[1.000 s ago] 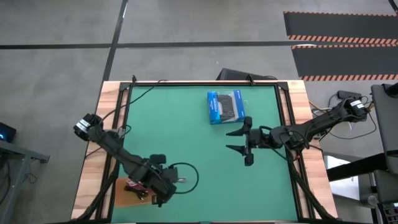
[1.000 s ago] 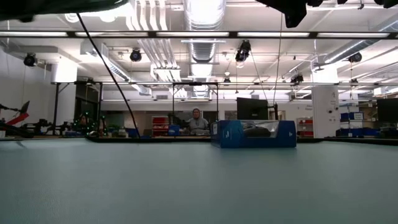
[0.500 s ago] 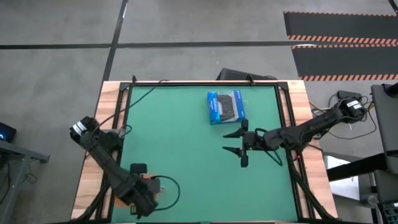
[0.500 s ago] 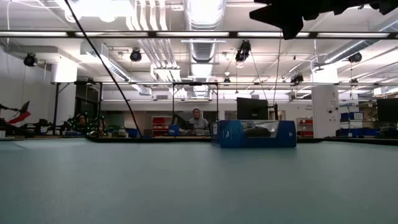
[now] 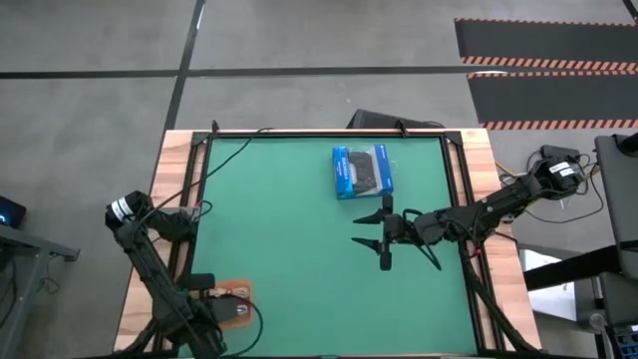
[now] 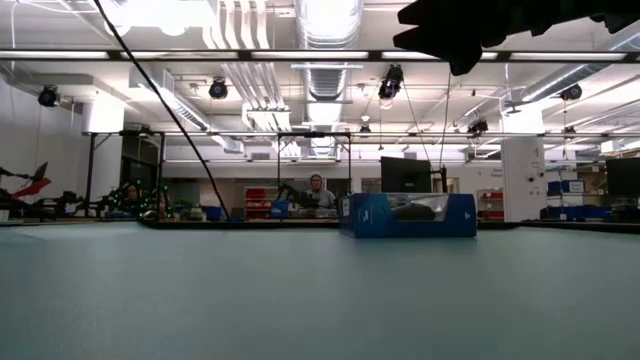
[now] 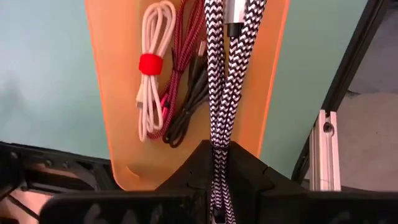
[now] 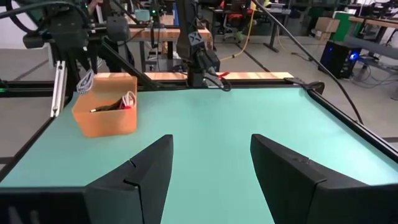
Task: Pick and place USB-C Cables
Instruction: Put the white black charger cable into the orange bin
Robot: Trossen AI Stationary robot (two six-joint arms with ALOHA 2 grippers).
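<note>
An orange box (image 5: 229,299) stands near the table's near left corner. In the left wrist view the box (image 7: 118,124) holds a white cable (image 7: 149,68) with a red tie, a red cable (image 7: 180,56) and a black cable (image 7: 186,109), all lying on its floor. My left gripper (image 7: 216,180) hangs over the box, shut on the grey black-and-white braided cable (image 7: 219,81). My right gripper (image 5: 382,231) hovers open over the table's middle right, with nothing between its fingers (image 8: 143,174). The right wrist view shows the box (image 8: 106,112) far off. My left gripper pinches the braided grey cable between its two fingers, on the folded bundle of strands (image 7: 217,155). The fingers come from above, pointing down into the box. The cable hangs below them, lifted, over the inside of the orange box; its lower end runs out of the picture.
A blue-and-black packaged box (image 5: 362,172) lies toward the far edge, right of centre, and shows in the low view too (image 6: 405,215). A black frame rail (image 7: 348,81) runs beside the orange box. Green mat (image 5: 289,219) lies between the two arms.
My left arm has swung back toward the table's near left corner, so the orange box now shows beside it. My right gripper has drifted slightly toward the table's left and stayed open.
</note>
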